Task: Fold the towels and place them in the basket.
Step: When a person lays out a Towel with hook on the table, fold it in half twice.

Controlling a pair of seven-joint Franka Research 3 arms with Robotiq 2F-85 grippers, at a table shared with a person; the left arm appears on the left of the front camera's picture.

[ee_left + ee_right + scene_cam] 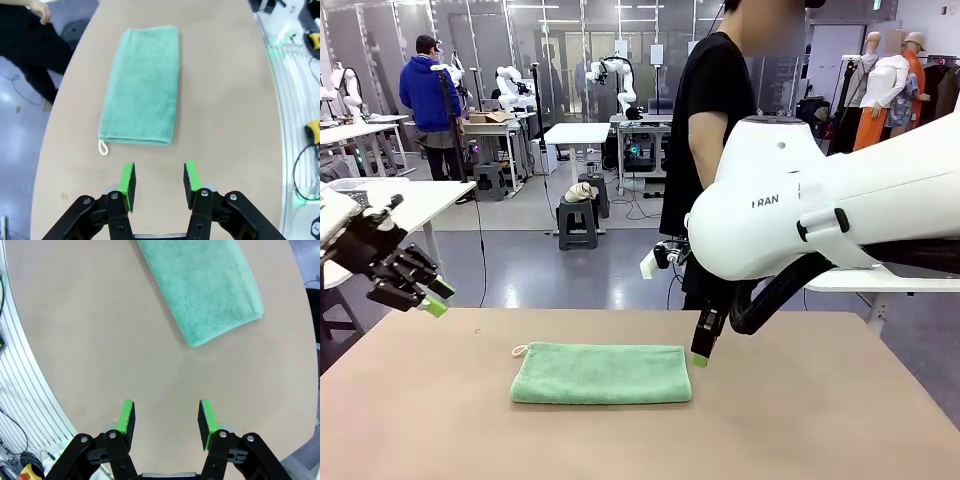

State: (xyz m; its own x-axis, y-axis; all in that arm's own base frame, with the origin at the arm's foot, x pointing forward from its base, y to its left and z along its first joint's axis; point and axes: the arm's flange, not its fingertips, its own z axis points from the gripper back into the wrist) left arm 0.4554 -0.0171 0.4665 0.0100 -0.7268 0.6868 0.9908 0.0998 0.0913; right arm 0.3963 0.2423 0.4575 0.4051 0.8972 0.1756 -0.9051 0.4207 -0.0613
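In the right wrist view the green towel [200, 285] is cut off by the top edge

A tan worktop [430, 420] fills the lower part of the front view, its surface matt and evenly lit. Beyond its far edge lies a smooth grey floor [570, 270] that catches a soft sheen from overhead light. At the left edge stands a white table [420, 200]; a second white table [577, 133] stands upper centre, with a dark stool [577, 225] in front of it carrying a pale bundle. Loose cables [642, 210] trail on the floor near it. In the upper left a person in a blue jacket [428, 95] stands among more white tables. Metal-framed glass partitions [560, 40] line the back of the room.
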